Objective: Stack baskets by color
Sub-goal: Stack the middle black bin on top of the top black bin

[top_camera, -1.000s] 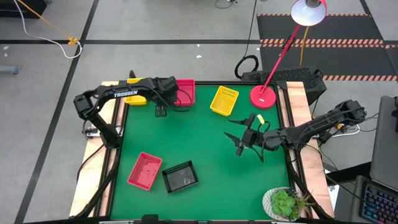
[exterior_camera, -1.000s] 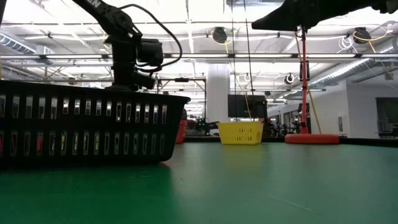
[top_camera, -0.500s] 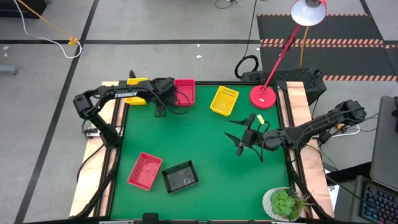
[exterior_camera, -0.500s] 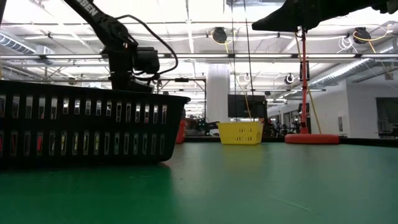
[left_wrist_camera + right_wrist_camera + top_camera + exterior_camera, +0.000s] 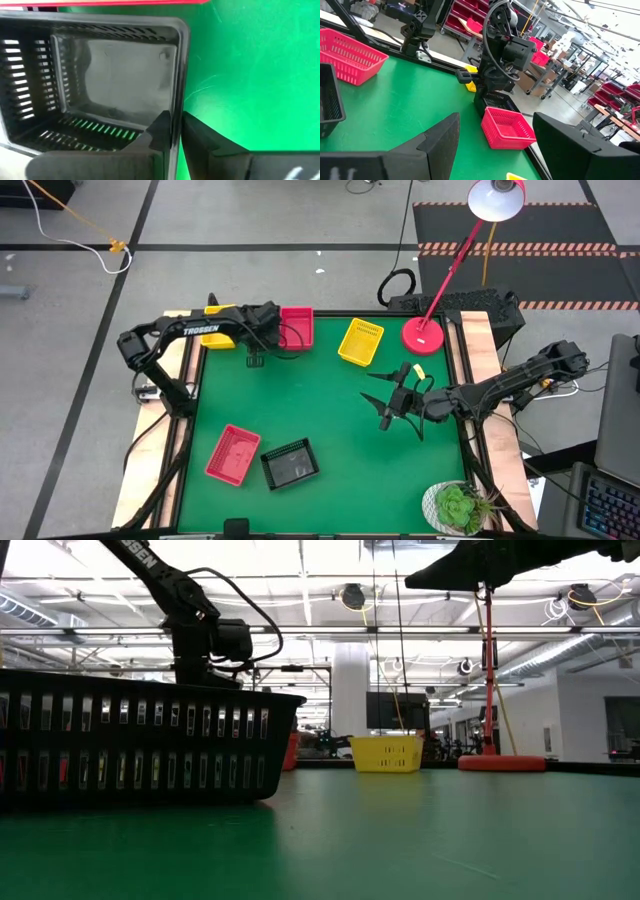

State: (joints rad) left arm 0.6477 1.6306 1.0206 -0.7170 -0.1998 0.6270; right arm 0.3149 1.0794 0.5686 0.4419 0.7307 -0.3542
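Black basket [image 5: 115,65] at the far left of the table, just beside a pink-red basket [image 5: 296,326], now pinched. Left gripper [image 5: 176,130] clamped on one side wall, one finger inside and one outside (spread wide a second ago, closed down since). Dropped a little lower over that corner too, judging by the low view. Means the grasp looks made but the lift not yet begun, with the basket seemingly on the mat. Probably bound for the other black basket [image 5: 290,463] near the front edge, well apart, next to a second pink-red basket [image 5: 232,454]. Right gripper [image 5: 392,402] unchanged: spread wide, holding nothing, hovering mid-table not far from the yellow basket [image 5: 361,341].
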